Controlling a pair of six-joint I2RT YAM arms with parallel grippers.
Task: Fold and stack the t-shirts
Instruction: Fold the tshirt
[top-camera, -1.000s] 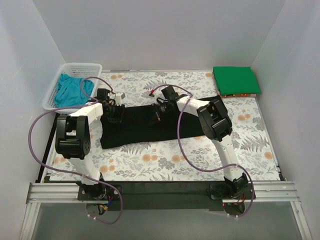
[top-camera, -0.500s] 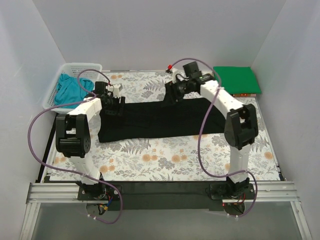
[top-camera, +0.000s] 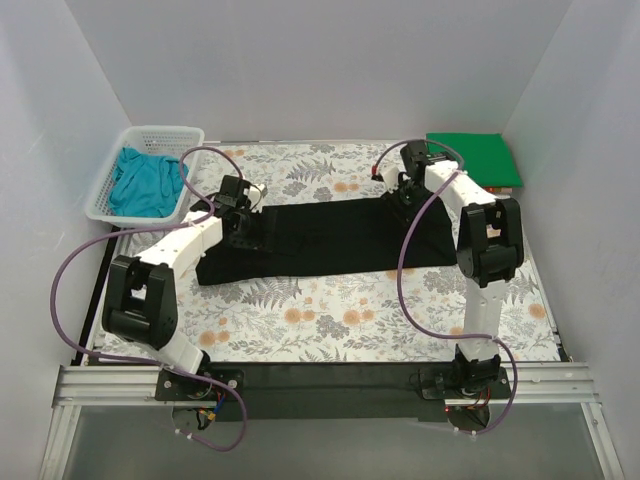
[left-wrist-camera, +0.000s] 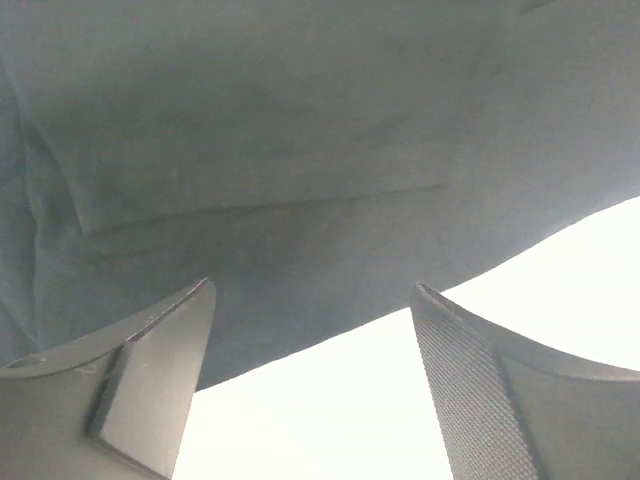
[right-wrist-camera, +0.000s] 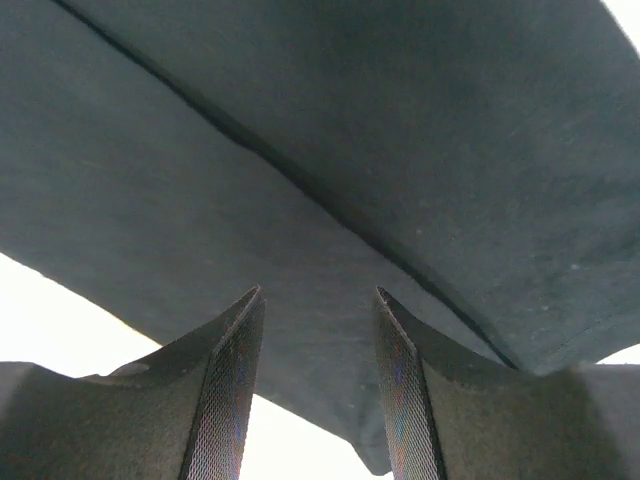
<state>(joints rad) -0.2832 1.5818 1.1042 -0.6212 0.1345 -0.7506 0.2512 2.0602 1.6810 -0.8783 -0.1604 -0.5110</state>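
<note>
1. Left tool (left-wrist-camera: 312, 288) stands parted with nothing between its fingers, over the left end of the black t-shirt (top-camera: 330, 235). The right tool (right-wrist-camera: 318, 292) is likewise parted and empty, at the shirt's far right edge.
2. You have the black t-shirt lying as a long folded band across the middle of the table (top-camera: 330, 310). The green t-shirt (top-camera: 470, 160) sits folded square at the far right corner. The teal t-shirt (top-camera: 145, 180) is bunched in the white mesh basket (top-camera: 160, 132) at far left.
3. Watch the layers: your right wrist view shows a folded edge running diagonally across the cloth. Pinch only the top layer and the fold will likely peel open as you lift.
4. Watch the span: the band is long and limp. Lift its ends unevenly and the middle may sag, drag and twist.
5. Watch the left end: it sits skewed toward you, so folding from there could give a crooked packet that stacks badly.
6. Materials: the black shirt is soft, matte and faintly creased, with no stiffness of its own. The pads (right-wrist-camera: 400, 400) are cross-hatched, so they should bite well. The table carries a floral print; if that is cloth, a low pinch could catch it too.
</note>
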